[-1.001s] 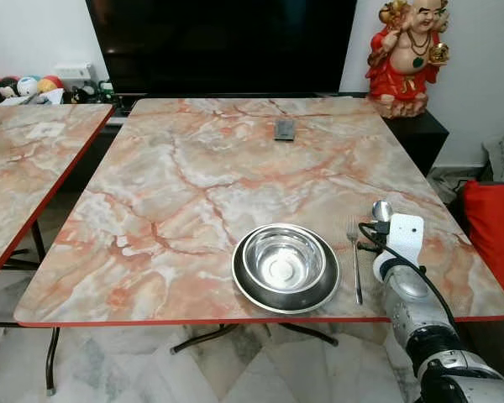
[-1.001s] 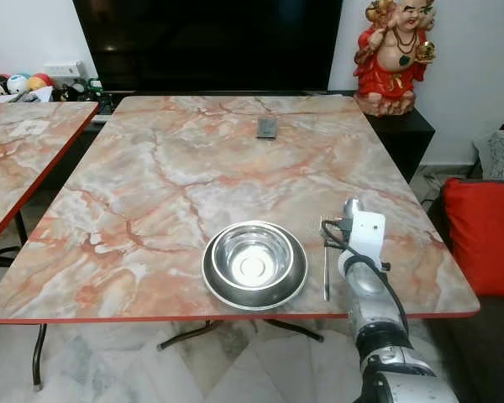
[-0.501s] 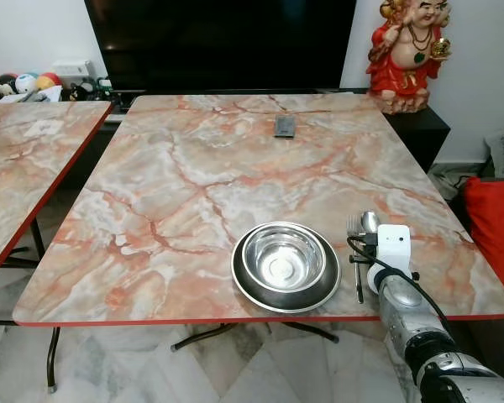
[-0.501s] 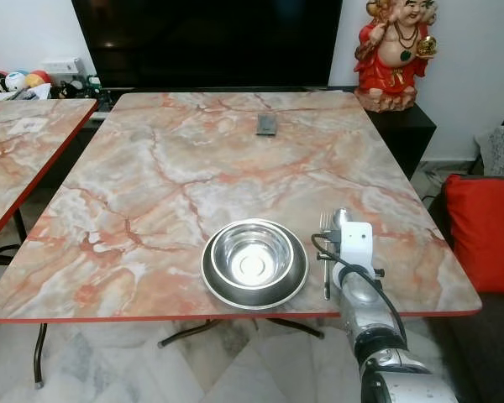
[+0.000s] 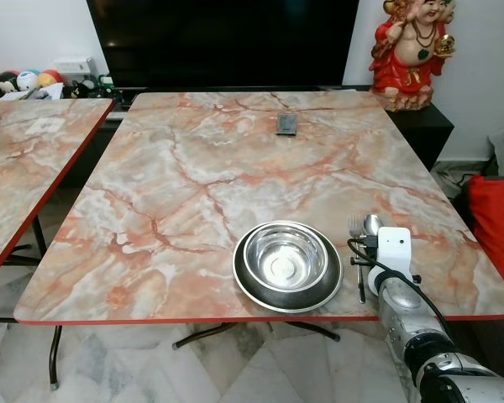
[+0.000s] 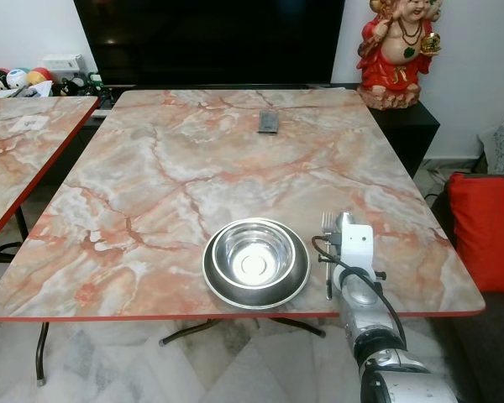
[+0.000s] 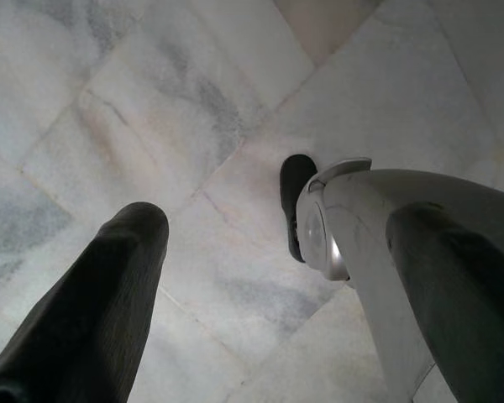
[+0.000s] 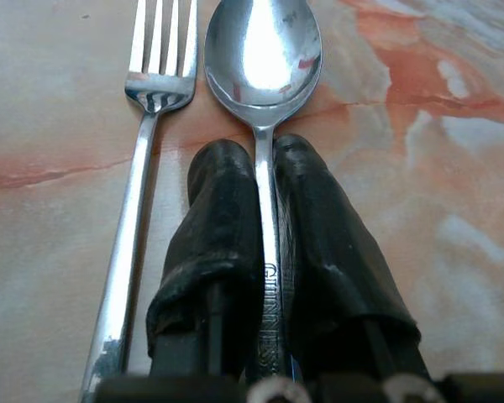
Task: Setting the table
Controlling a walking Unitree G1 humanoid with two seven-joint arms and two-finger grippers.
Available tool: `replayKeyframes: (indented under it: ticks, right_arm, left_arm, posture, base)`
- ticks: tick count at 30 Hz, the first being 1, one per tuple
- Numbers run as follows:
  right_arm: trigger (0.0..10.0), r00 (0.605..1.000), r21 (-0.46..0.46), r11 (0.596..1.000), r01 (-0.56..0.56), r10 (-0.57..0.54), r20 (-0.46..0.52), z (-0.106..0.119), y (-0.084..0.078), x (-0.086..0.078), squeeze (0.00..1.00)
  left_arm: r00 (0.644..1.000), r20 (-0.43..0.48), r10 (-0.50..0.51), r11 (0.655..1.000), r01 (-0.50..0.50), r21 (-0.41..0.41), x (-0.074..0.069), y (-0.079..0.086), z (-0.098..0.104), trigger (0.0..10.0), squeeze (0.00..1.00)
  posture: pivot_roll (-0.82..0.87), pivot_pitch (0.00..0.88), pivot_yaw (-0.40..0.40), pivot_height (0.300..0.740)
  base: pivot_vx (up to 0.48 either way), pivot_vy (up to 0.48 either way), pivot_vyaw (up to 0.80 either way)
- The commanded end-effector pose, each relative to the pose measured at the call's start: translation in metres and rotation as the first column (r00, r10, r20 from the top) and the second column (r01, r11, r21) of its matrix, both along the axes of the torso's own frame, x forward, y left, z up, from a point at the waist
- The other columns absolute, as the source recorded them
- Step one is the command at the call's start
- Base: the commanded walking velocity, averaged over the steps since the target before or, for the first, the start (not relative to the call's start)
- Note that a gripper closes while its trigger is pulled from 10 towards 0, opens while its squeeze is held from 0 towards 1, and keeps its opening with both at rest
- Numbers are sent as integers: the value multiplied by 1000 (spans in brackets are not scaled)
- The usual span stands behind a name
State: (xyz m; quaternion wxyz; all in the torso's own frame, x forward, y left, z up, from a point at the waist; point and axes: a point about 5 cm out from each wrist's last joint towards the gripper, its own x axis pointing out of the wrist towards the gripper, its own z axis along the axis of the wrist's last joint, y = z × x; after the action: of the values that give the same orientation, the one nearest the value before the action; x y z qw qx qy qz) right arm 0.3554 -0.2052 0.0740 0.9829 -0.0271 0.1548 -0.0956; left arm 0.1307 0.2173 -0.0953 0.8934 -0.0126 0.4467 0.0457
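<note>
The bowl (image 5: 287, 265) sits on its plate (image 5: 250, 289) near the table (image 5: 193, 185) edge, fork (image 8: 143, 159) just beside; the right gripper (image 8: 267, 218) fingers clench the spoon (image 8: 262, 67) next to the fork, release pending; left gripper (image 7: 260, 277) released, idle over the floor.
</note>
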Motion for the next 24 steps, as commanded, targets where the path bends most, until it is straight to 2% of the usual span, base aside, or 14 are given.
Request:
replayKeyframes:
  ticks: [1, 22, 23, 24]
  right_arm:
    - [10000, 999, 18, 1000, 16, -15, -36, -7, 0, -3, 0]
    - [10000, 999, 26, 1000, 13, -12, -37, -8, 3, -4, 0]
    - [10000, 999, 27, 1000, 13, -12, -39, -9, 3, -4, 110]
    - [10000, 999, 27, 1000, 13, -12, -39, -9, 3, -4, 110]
  left_arm:
    - [999, -38, -7, 1000, 8, 6, -8, 3, -3, 10000, 0]
    - [999, -38, -10, 1000, 11, 8, -8, 3, -2, 10000, 0]
    - [999, -38, -10, 1000, 11, 9, -8, 3, -2, 10000, 0]
    - [999, -38, -10, 1000, 11, 9, -8, 3, -2, 10000, 0]
  posture:
    - [32, 102, 24, 740]
    - [36, 100, 24, 740]
    - [36, 100, 24, 740]
    - [36, 101, 24, 740]
  base:
    - [0, 0, 0]
    - [0, 0, 0]
    - [0, 0, 0]
    - [0, 0, 0]
